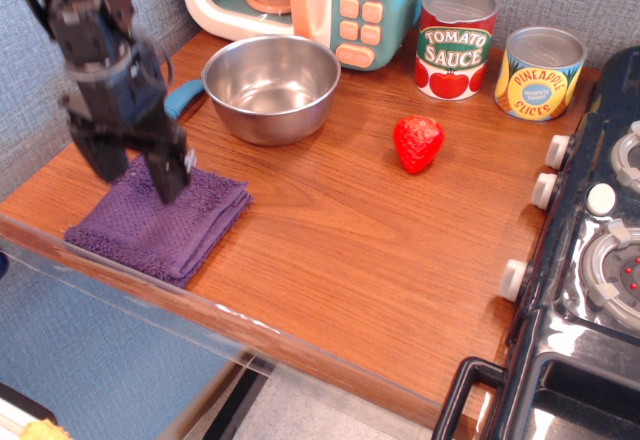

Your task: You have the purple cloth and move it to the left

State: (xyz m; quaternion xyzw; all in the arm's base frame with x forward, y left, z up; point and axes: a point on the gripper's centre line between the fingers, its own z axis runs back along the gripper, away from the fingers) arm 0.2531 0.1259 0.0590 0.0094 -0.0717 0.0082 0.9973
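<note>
At table's front-left corner: purple cloth (160, 222), folded, lying flat on the wooden table (380, 250), near edge almost at the table lip. Sits just in front-left of the steel bowl (271, 87), apart from it, not touching.

Above the cloth's back half: gripper (137, 170), black, raised off the fabric. Jaws spread apart, nothing between them. Right-hand fingertip (170, 182) overlaps the cloth's back edge in view; contact there not resolvable. Slight motion blur on the arm.

Behind the gripper, between arm and bowl: blue handle (183, 98), mostly hidden, only a short stretch visible; can't tell what it belongs to.

At the back: toy microwave (310, 5), teal and white with pink buttons, directly behind the bowl. Right of it, tomato sauce can (456, 43) and pineapple slices can (540, 74), both upright, side by side against the wall, small gap between.

Mid-table, well right of the cloth: strawberry (418, 144), in front of the tomato can, clear of everything.

Along the right edge: black toy stove (590, 260), white knobs facing the table.
</note>
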